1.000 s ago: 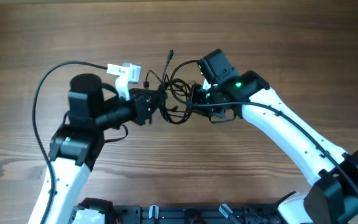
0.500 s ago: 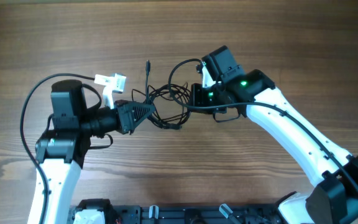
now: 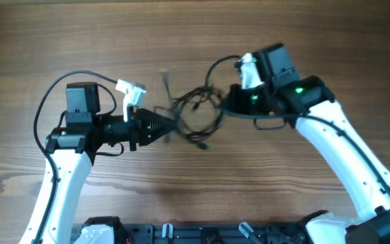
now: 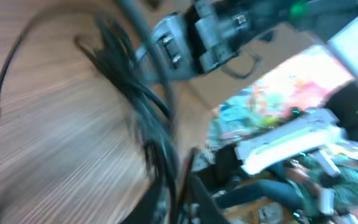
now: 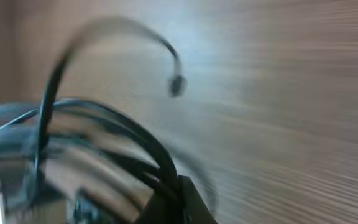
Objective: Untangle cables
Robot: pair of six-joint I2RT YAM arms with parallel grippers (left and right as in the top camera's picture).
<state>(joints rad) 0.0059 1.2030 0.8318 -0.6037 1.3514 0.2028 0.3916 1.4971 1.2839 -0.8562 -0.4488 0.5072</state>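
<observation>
Both arms are extended inward above the surface (image 3: 195,41), and the cables (image 3: 198,114) are strung between the left pincer (image 3: 173,124) and right pincer (image 3: 227,103), only the right one clamped on them.

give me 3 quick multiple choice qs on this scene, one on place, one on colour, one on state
1. The cables lie: A) far from both grippers B) between left gripper and right gripper C) beyond the right gripper
2. Cable colour: A) white B) red C) black
3. The cables are: A) one tangled clump B) separate straight rows C) neatly coiled
Answers: 1 B, the overhead view shows the clump spanning the gap between them; 2 C, every cord reads black; 3 A, the loops cross each other in one knot.
</observation>
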